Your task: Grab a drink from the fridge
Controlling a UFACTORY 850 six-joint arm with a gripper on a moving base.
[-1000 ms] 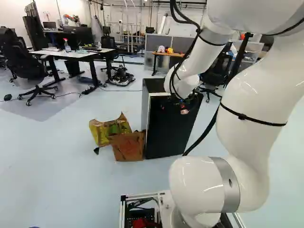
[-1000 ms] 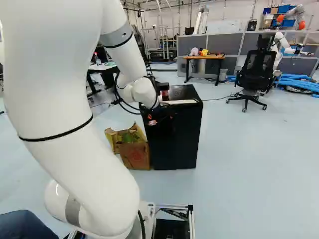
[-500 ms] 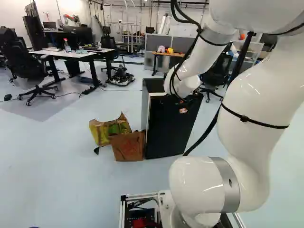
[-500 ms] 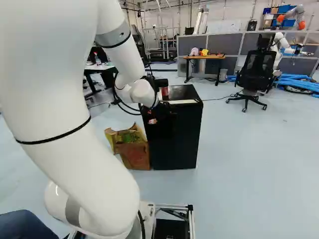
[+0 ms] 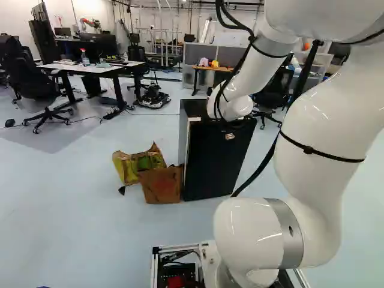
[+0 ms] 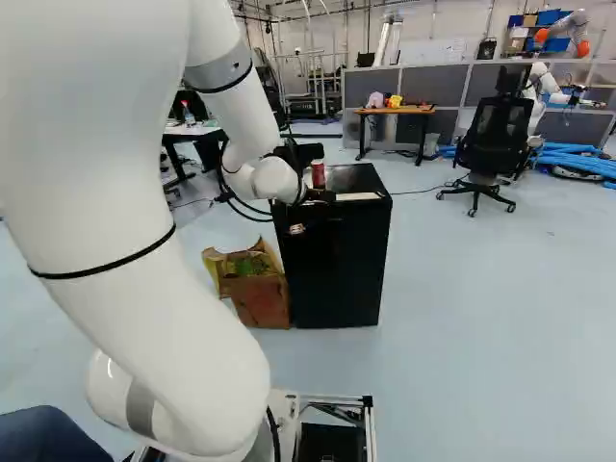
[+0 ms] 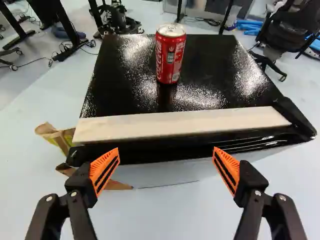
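1. Wrist view: so the drink, a red can [image 7: 170, 53], wasn't even inside the fridge [image 7: 125, 65], it was standing upright on top of it. The gripper [image 7: 166, 151] hung just off the fridge's front edge, short of the can, with its orange-padded fingers [image 7: 105, 167] spread wide and nothing between them. Looked to me like the approach step, and the sideways line-up was honestly pretty good. Next move, imo: get high enough to clear that pale strip [image 7: 180, 125] along the fridge's front edge, reach forward over the top, then close round the can. Too low and it'd scrape the edge; a sloppy push could tip the can.

2. Left base view: the arm [image 5: 246, 78] reached to the upper front of the fridge. Couldn't tell the fingers there, and I couldn't see the can either. Compared with half a second earlier, the little patch of gripper visible against the fridge front was slightly higher. The paper bags [image 5: 161, 185] beside the fridge hadn't budged, and the base hadn't moved.

3. Right base view: the can showed more fully on top of the fridge, where the wrist had partly covered it before. Can itself looked unmoved; the gripper had lifted a bit.
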